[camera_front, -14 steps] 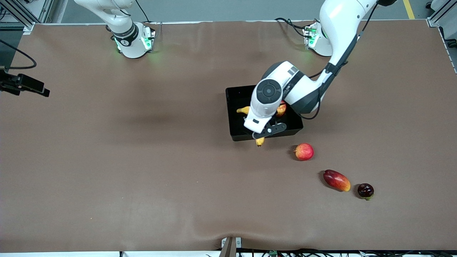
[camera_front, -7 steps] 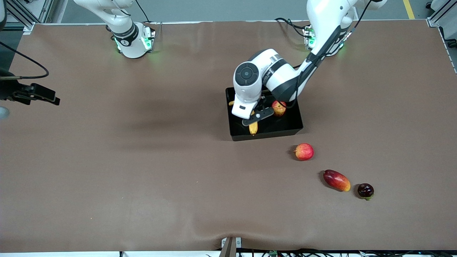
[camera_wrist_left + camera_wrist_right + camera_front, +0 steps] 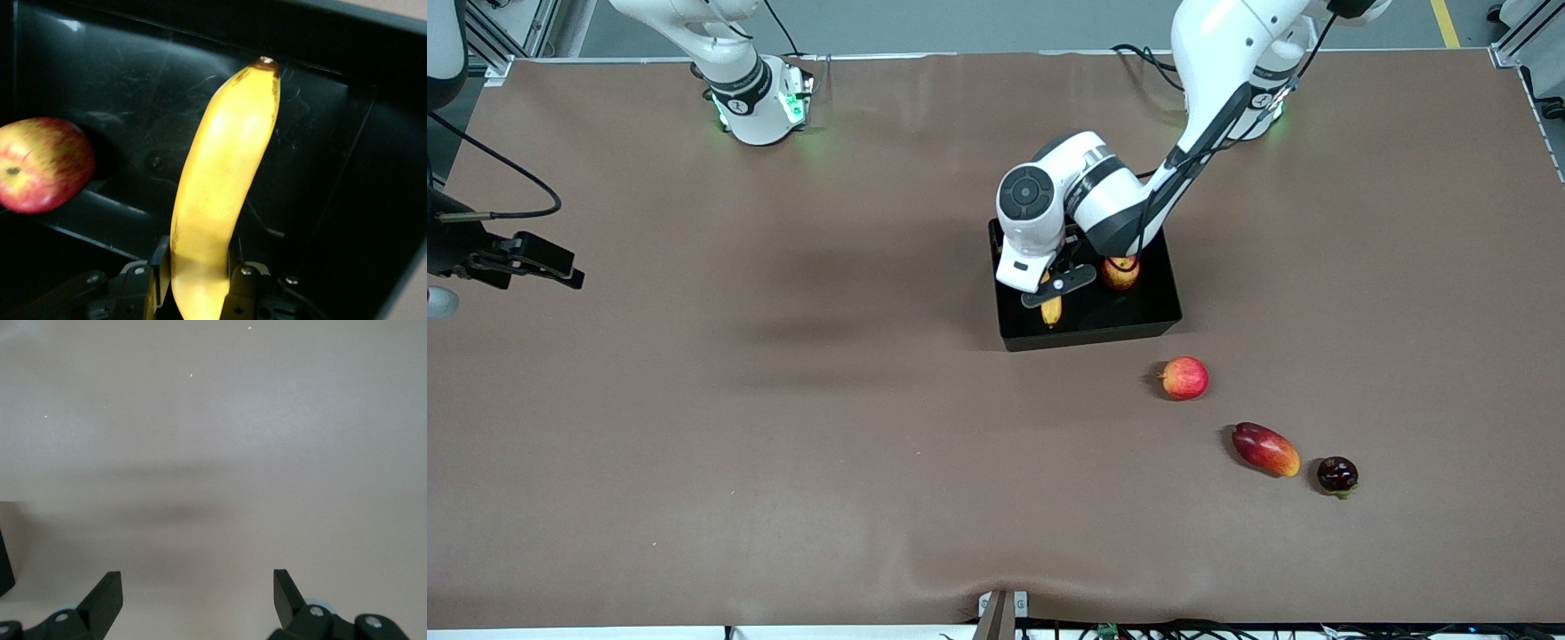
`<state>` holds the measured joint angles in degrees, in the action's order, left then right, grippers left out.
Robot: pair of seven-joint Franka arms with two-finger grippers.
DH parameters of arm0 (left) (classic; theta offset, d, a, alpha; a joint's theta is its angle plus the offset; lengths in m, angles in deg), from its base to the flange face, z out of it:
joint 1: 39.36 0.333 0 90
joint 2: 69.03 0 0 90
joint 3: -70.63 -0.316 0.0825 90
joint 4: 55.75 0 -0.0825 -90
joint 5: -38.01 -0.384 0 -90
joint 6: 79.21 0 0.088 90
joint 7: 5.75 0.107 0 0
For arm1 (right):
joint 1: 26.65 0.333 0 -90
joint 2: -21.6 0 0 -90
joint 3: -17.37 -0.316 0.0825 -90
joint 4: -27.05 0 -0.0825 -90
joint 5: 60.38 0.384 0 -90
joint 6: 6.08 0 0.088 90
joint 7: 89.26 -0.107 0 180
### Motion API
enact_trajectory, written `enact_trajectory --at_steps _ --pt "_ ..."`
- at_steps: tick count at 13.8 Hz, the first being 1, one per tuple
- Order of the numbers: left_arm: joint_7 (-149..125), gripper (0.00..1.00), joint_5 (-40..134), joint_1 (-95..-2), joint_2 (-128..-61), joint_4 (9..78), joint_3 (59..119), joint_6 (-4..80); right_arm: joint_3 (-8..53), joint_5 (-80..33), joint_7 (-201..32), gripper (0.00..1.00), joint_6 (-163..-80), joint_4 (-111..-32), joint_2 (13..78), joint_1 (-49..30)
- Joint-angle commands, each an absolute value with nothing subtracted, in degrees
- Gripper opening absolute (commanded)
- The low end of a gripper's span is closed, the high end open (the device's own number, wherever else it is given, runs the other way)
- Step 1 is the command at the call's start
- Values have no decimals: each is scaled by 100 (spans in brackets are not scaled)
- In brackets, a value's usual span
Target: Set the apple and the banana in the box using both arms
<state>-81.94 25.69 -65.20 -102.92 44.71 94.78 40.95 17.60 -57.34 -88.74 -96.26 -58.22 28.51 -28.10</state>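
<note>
The black box [image 3: 1143,313] lies mid-table toward the left arm's end. My left gripper [image 3: 1056,289] is low over the box floor [image 3: 133,87], shut on the yellow banana [image 3: 227,187]. The banana's dark tip [image 3: 1052,311] pokes out below the hand and points along the box. The red-yellow apple [image 3: 1120,273] rests inside the box beside the banana, and it also shows as the apple [image 3: 40,163] in the left wrist view. My right gripper [image 3: 560,267] hangs open over bare table at the right arm's end, with nothing between its fingers [image 3: 107,593].
A pinkish-red round fruit [image 3: 1184,377] lies just outside the box, nearer the front camera. A mango [image 3: 1265,449] and a small dark fruit [image 3: 1337,475] lie nearer still, toward the left arm's end.
My left gripper has carried the banana from over the box's nearer wall inward over the box floor, beside the apple. The right gripper has drifted a little over the table.
</note>
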Motion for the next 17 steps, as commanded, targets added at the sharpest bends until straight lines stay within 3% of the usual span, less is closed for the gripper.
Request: enact_trajectory --at_steps 1,2,3,4,5,10,13,17 --pt "-8327 25 2211 -6520 -10523 4366 9472 4322 1763 -5774 -8900 100 -9634 -5733 2942 -2700" --pt "-8327 33 2132 -6485 -10550 4340 9463 4348 1763 -5739 -8900 100 -9643 -5733 2959 -2700" --pt "-8318 56 2122 -6467 -10576 4322 9445 4357 1763 -5730 -8891 100 -9652 -5733 2977 -2691" --pt "-8301 92 2122 -6458 -10559 4278 9419 4357 1763 -5730 -8891 100 -9704 -5733 3064 -2630" --pt "-8266 100 2122 -6441 -10498 4243 9375 4349 1763 -5739 -8891 100 -9722 -5733 3117 -2595" --pt "-7521 100 2061 -5503 -9612 4076 9190 4113 1798 -5704 -8944 100 -9818 -5733 3126 -2822" --pt "-6197 100 2148 -4598 -9023 3848 9225 3464 1798 -5450 -8935 100 -9652 -5794 3039 -3201" --pt "-4490 100 2288 -3736 -8460 3208 9243 2260 1763 -5519 -8952 100 -9038 -5856 2661 -2885"
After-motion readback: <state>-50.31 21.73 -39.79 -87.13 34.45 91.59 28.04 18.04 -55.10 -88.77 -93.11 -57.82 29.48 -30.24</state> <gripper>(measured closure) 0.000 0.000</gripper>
